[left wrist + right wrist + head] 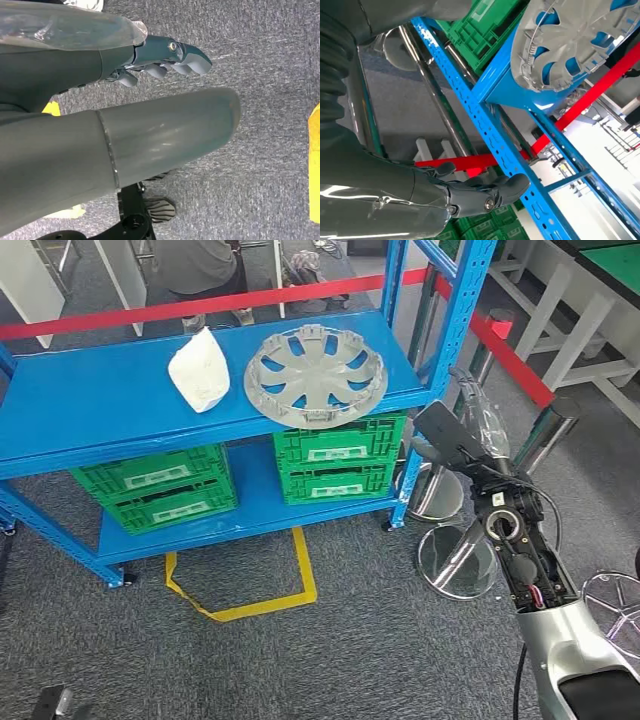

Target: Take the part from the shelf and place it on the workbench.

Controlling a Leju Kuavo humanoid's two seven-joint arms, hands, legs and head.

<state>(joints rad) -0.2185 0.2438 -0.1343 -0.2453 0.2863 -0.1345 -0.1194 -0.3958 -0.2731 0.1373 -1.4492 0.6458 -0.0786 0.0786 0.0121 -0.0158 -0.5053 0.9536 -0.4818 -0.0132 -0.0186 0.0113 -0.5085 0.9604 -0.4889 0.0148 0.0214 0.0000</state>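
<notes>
A grey plastic wheel cover (pixel 315 374) lies flat on the top level of a blue metal shelf (pixel 90 400), near its right end, its front edge slightly overhanging the shelf lip; the right wrist view shows the same cover (pixel 576 40) from close by. Beside it, to the left and apart from it, rests a white moulded part (pixel 199 370). On the lower level stand four green crates (pixel 157 487), two under each item. The robot's right hand (pixel 453 435) is raised just beside the shelf's right-hand upright, near the cover but not touching it; its fingers (pixel 508 186) are close together, holding nothing. The left hand (pixel 166 55) hangs over grey carpet, its fingers loosely extended and empty. Yellow tape (pixel 249 590) marks a rectangle on the floor before the shelf. A red barrier belt (pixel 189 306) runs behind the shelf between chrome posts (pixel 555 425), and a person (pixel 198 265) stands beyond it.
</notes>
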